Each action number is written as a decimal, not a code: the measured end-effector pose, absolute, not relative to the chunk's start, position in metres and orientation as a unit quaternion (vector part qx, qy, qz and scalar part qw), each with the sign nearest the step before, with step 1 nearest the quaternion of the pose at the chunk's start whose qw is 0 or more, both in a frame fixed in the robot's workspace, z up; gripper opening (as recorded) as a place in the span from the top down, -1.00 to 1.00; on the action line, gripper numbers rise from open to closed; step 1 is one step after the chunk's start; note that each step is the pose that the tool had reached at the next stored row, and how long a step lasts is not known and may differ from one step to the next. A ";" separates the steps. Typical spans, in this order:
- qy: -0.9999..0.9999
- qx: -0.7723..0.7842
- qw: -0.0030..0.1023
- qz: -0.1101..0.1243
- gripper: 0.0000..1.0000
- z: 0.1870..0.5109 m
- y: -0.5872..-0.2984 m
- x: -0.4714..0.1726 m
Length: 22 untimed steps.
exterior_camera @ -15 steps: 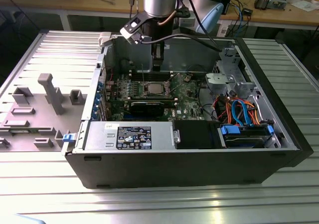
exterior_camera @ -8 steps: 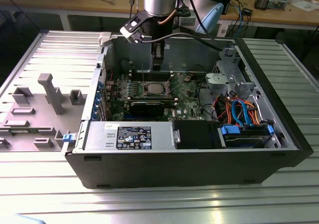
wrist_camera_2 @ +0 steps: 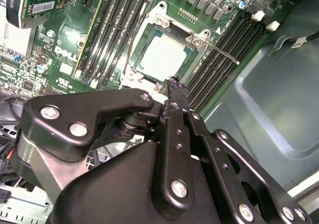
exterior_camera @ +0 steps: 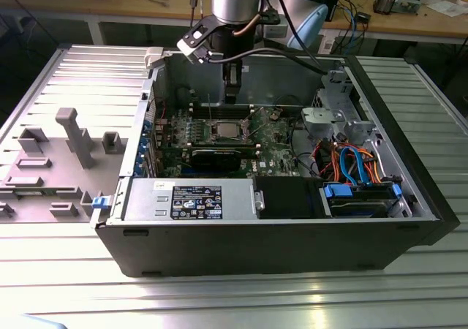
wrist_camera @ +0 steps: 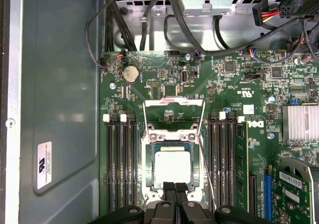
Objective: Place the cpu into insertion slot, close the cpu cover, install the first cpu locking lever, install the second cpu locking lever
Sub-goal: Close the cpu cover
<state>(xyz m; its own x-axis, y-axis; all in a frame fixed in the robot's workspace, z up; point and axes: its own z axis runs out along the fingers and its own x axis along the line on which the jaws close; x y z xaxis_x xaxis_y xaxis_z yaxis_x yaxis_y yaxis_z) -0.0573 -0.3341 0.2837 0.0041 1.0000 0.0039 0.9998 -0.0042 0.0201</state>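
Cpu (wrist_camera: 173, 167) is seated flat in the insertion slot (wrist_camera: 148, 157), silver top up. Cpu cover (wrist_camera: 173, 103) is swung open on its hinge, clear of the chip. Gripper (wrist_camera: 175, 188) hangs well above the slot, about over the middle of the chip, fingers pinched together, with nothing between them as far as the wrist views let me judge.

Handling: you should expect the cover to be thin sheet metal, light and likely a bit springy, with slick edges. Take it by the free crossbar. Keep off the chip and the fragile contact field beneath it.
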 end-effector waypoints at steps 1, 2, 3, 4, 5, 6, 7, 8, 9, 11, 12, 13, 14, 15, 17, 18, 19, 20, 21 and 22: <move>0.706 0.709 0.006 0.009 0.79 0.284 -0.334 -0.057; 0.706 0.709 0.006 0.008 0.79 0.284 -0.334 -0.057; 0.706 0.709 0.006 0.009 0.79 0.284 -0.334 -0.057; 0.706 0.709 0.006 0.008 0.79 0.284 -0.334 -0.056; 0.706 0.709 0.006 0.009 0.79 0.284 -0.334 -0.056; 0.706 0.709 0.006 0.009 0.79 0.284 -0.334 -0.056; 0.706 0.709 0.006 0.008 0.79 0.284 -0.334 -0.056; 0.706 0.709 0.006 0.008 0.79 0.284 -0.334 -0.056; 0.706 0.709 0.006 0.009 0.79 0.284 -0.334 -0.056; 0.706 0.709 0.006 0.009 0.79 0.284 -0.334 -0.056; 0.706 0.709 0.006 0.008 0.79 0.284 -0.334 -0.056; 0.706 0.709 0.006 0.008 0.79 0.285 -0.334 -0.056; 0.706 0.709 0.006 0.008 0.79 0.286 -0.334 -0.056; 0.706 0.709 0.006 0.008 0.79 0.287 -0.334 -0.056; 0.706 0.709 0.006 0.008 0.79 0.288 -0.334 -0.056; 0.706 0.709 0.006 0.008 0.79 0.289 -0.334 -0.056; 0.706 0.709 0.006 0.008 0.79 0.291 -0.334 -0.056; 0.706 0.709 0.006 0.008 0.79 0.292 -0.334 -0.056; 0.706 0.709 0.006 0.009 0.79 0.293 -0.334 -0.056; 0.706 0.709 0.006 0.009 0.79 0.295 -0.334 -0.056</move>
